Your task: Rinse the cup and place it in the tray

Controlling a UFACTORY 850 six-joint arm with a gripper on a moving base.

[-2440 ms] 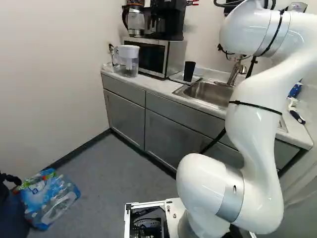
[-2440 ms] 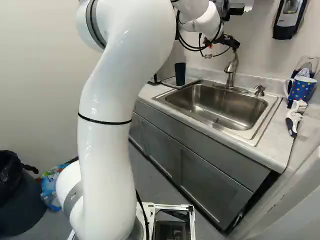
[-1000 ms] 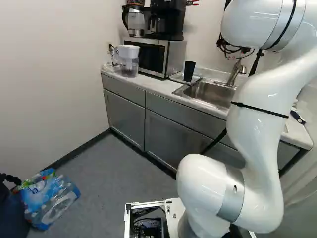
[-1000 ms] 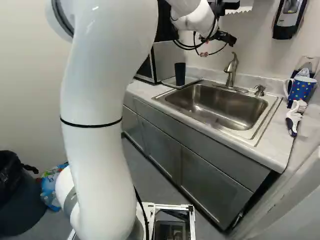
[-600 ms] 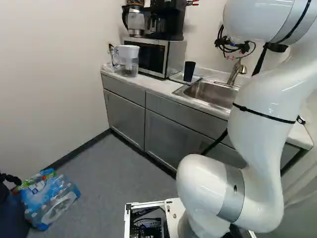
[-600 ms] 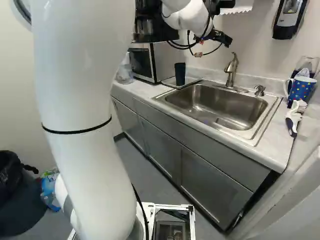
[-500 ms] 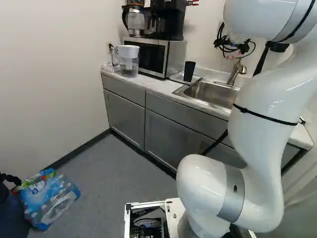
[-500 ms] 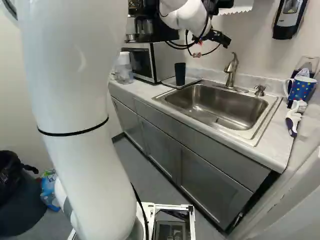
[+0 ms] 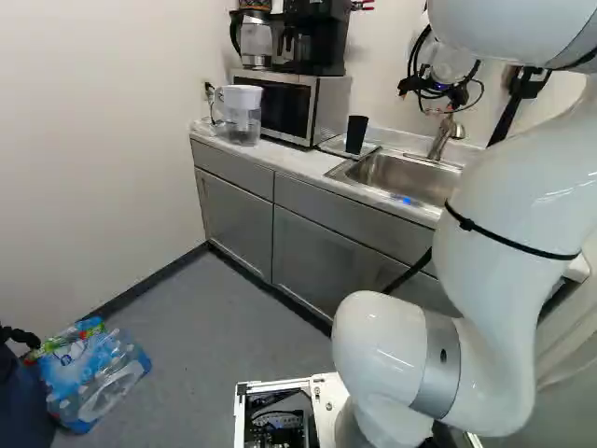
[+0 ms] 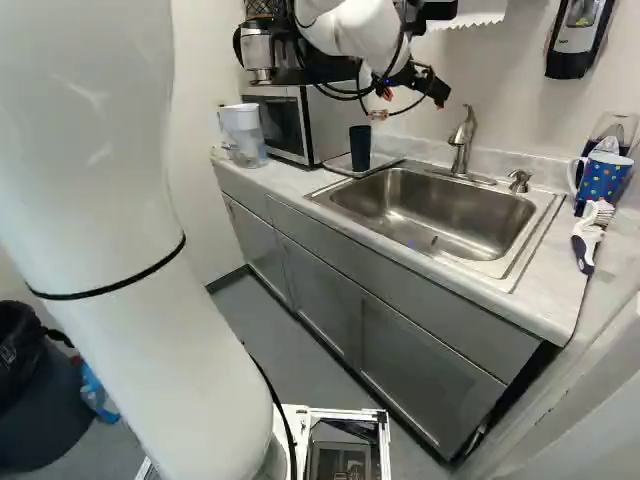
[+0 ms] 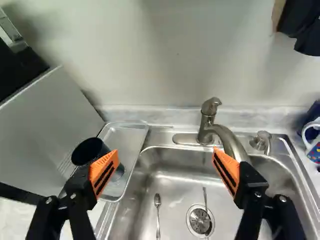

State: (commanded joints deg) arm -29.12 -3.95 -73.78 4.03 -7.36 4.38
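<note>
1. The gripper (image 9: 433,91), released, hangs above the sink (image 10: 440,215), its fingers spread wide.
2. The faucet (image 10: 465,140) rises at the sink's back edge; a spoon (image 11: 158,200) lies inside.
3. The dark cup (image 10: 360,150) stands upright on the tray (image 11: 136,145) beside the sink.
4. A spotted mug (image 10: 602,180) stands on the sink's other side.

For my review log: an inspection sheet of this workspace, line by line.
Surface: pale counter around a steel sink.
Job's things: dark cup upright on the tray beside the sink.
Clutter: two metal utensils in the sink; brush and dotted mug on the counter.
Tool: open, nothing gripped.
Cables: black loops hanging by the arm.
Surroundings: microwave and pitcher on the counter; bottled-water pack on the floor.
</note>
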